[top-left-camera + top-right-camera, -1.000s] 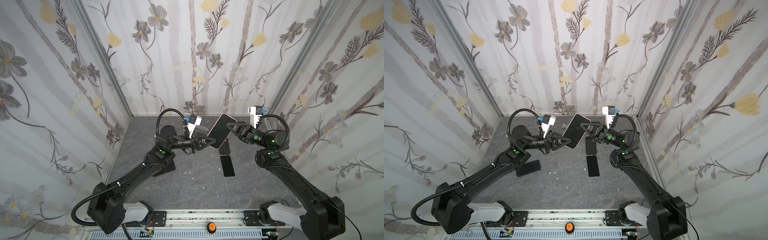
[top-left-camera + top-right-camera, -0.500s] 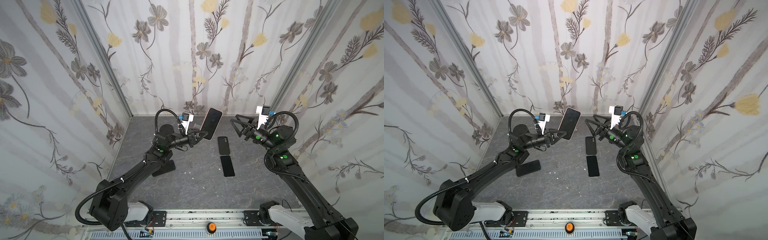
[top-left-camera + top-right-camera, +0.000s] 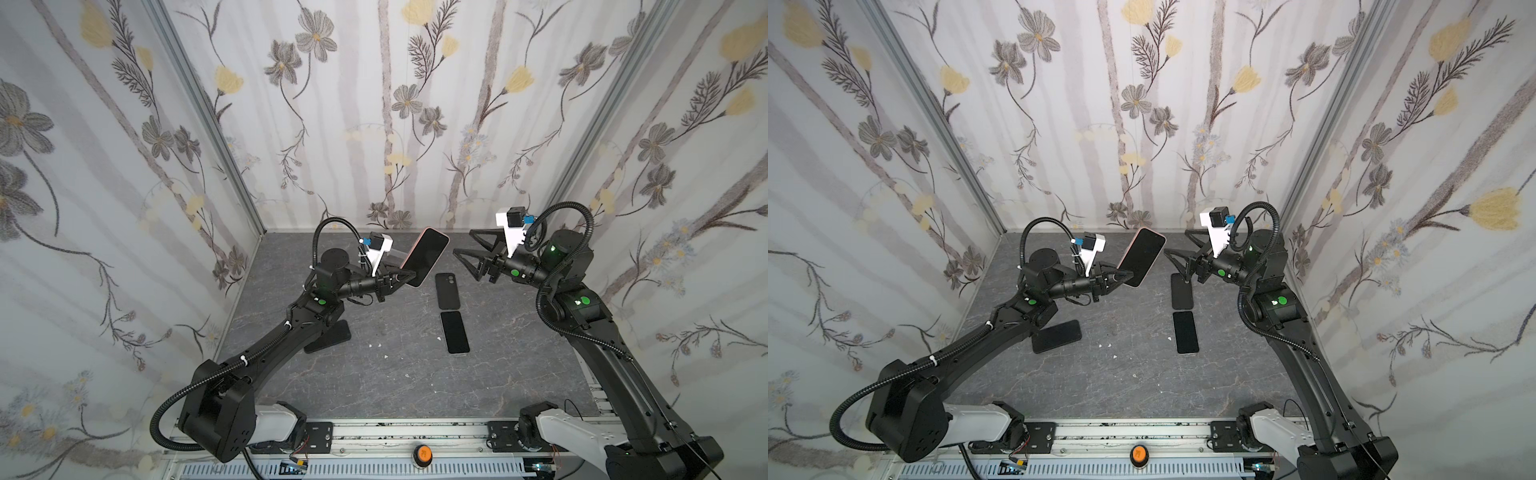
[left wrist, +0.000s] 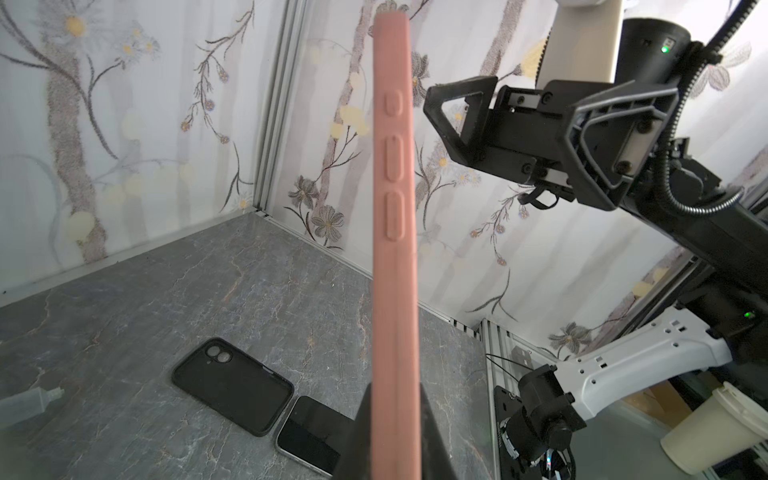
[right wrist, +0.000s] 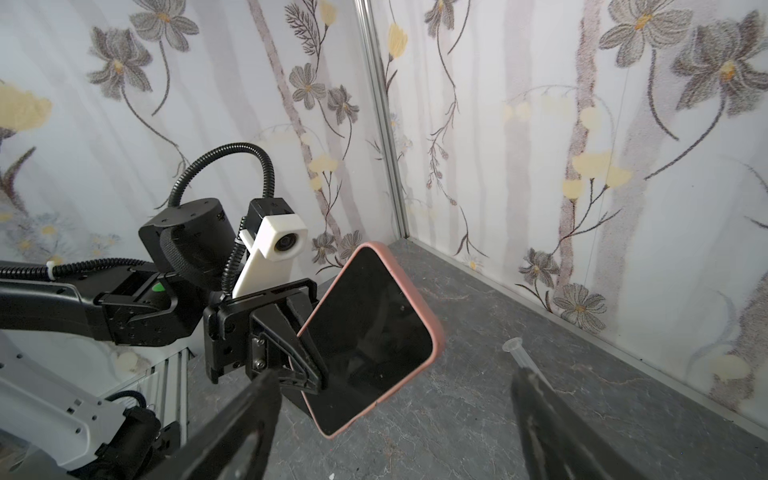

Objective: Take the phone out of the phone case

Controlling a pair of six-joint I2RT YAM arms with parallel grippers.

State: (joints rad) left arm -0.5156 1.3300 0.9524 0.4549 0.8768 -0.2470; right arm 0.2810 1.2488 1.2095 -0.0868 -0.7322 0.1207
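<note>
Left fingers (image 3: pixel 399 279) pinch the lower end of the phone (image 3: pixel 428 259), holding it tilted above the bench (image 3: pixel 374 374) (pink case (image 4: pixel 392 249) still on). Right fingers (image 5: pixel 245 419) are spread wide, empty, only just clear of it. A second ago they were at its edge; they have since let go and drawn back.

The scene is being enclosed on three sides by white wall panels (image 3: pixel 374 83) printed with grey and pale yellow flowers on long brownish stems. In both top views, the panels are being joined at the two back corners by slim silver metal posts (image 3: pixel 212 124). A dark grey marble-veined floor (image 3: pixel 395 386) is being lit evenly by soft, diffuse light, and only faint shadows are being cast on it. Along its near edge, it is being bordered by a silver metal rail (image 3: pixel 415 432).
</note>
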